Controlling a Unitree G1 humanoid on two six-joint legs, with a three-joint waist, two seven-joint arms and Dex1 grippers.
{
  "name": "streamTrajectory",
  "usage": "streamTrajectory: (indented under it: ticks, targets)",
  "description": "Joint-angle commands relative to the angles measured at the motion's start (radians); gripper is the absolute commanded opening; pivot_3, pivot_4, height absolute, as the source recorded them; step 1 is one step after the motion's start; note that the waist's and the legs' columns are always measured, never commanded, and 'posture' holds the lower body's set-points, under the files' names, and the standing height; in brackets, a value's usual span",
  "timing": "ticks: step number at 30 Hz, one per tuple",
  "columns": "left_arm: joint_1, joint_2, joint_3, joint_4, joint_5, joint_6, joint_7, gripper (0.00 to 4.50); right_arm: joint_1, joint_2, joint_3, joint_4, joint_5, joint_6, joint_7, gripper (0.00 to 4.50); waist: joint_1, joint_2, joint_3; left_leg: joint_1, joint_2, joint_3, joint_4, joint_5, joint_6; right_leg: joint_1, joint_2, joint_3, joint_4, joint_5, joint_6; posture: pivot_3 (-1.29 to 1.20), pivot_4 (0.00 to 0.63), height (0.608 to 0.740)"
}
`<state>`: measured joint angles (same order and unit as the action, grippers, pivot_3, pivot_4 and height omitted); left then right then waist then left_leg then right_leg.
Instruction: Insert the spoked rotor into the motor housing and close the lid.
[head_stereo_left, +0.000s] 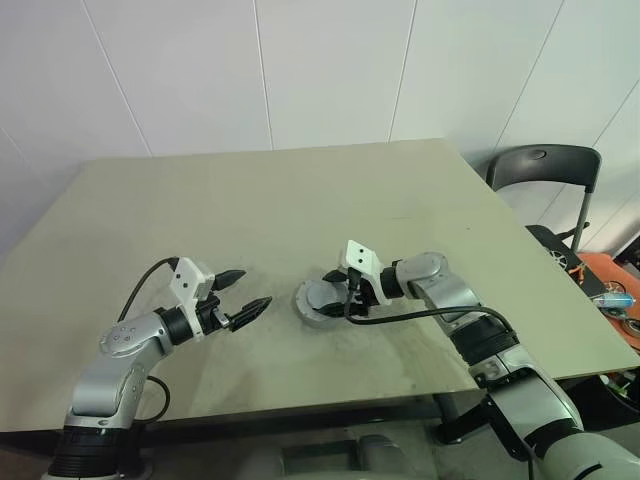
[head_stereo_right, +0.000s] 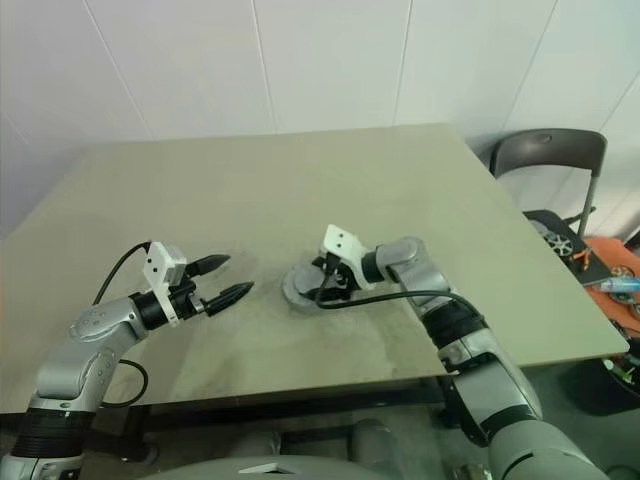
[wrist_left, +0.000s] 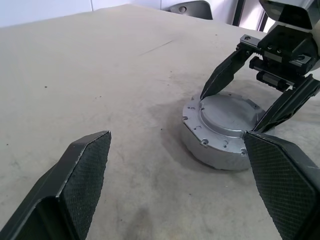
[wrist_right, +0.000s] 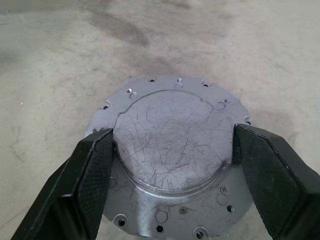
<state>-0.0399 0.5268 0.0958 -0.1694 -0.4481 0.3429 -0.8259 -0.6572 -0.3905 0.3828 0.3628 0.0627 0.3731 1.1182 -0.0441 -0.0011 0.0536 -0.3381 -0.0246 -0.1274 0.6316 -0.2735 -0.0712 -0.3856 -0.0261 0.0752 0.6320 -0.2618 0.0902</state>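
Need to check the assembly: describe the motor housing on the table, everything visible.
The motor housing is a shallow round casing of scratched silver-grey metal, lying flat on the table. Its lid is on: a raised central disc inside a flange ringed with small holes and screws. The right gripper straddles the raised disc, fingers at its edges.

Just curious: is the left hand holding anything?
No, the left hand hangs open above the table, apart from the round metal casing.

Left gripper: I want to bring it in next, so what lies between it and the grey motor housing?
Only bare table; the head views show nothing between the left gripper and the motor housing.
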Motion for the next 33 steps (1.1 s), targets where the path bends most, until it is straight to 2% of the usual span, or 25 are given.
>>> streamTrajectory:
  ticks: [1, 7, 16, 22, 29, 33]
  targets:
    - [-0.014, 0.005, 0.016, -0.006, -0.006, -0.021, -0.006, 4.5, 0.022, -0.028, 0.041, 0.029, -0.055, 0.041, 0.0, 3.46, 0.001, 0.0, 0.0, 0.0, 0.0, 0.0, 0.0, 0.0, 0.0, 0.0, 0.0, 0.0, 0.0, 0.0, 0.0, 0.0, 0.0, 0.74]
    - [-0.037, -0.018, -0.018, 0.014, 0.007, -0.028, -0.004, 4.5, 0.015, -0.021, 0.038, 0.036, -0.054, 0.04, -0.007, 3.46, 0.001, 0.0, 0.0, 0.0, 0.0, 0.0, -0.001, 0.0, 0.0, 0.0, 0.0, 0.0, -0.001, 0.0, 0.0, 0.0, 0.0, 0.74]
    - [-0.168, -0.152, -0.155, 0.142, 0.09, -0.061, 0.027, 4.5, 0.01, -0.008, 0.038, 0.04, -0.054, 0.035, -0.019, 3.46, 0.001, -0.001, -0.001, 0.0, 0.0, 0.0, 0.0, 0.0, 0.0, 0.0, 0.0, 0.0, -0.001, 0.0, 0.0, 0.0, 0.0, 0.74]
    - [-0.244, -0.22, -0.173, 0.242, 0.113, -0.103, 0.032, 2.5, 0.009, -0.004, 0.032, 0.044, -0.055, 0.031, -0.033, 3.46, 0.0, -0.001, -0.001, 0.0, 0.0, 0.0, 0.0, 0.0, 0.0, 0.0, 0.0, 0.0, 0.0, 0.002, 0.003, 0.0, 0.0, 0.74]
    - [-0.294, -0.244, -0.287, 0.346, 0.221, -0.115, 0.012, 0.02, 0.013, 0.001, 0.029, 0.031, -0.053, 0.035, -0.042, 3.46, 0.0, -0.002, -0.002, 0.0, 0.0, 0.0, 0.0, 0.0, 0.0, 0.001, 0.001, 0.0, 0.0, 0.002, 0.003, 0.0, 0.0, 0.74]
    - [-0.286, -0.223, -0.302, 0.325, 0.23, -0.018, 0.015, 0.02, 0.013, 0.009, 0.016, 0.021, -0.047, 0.048, -0.063, 3.46, -0.002, 0.0, -0.004, 0.001, 0.0, 0.0, 0.0, 0.0, 0.0, 0.001, 0.001, 0.0, 0.0, 0.0, 0.001, 0.0, 0.0, 0.74]
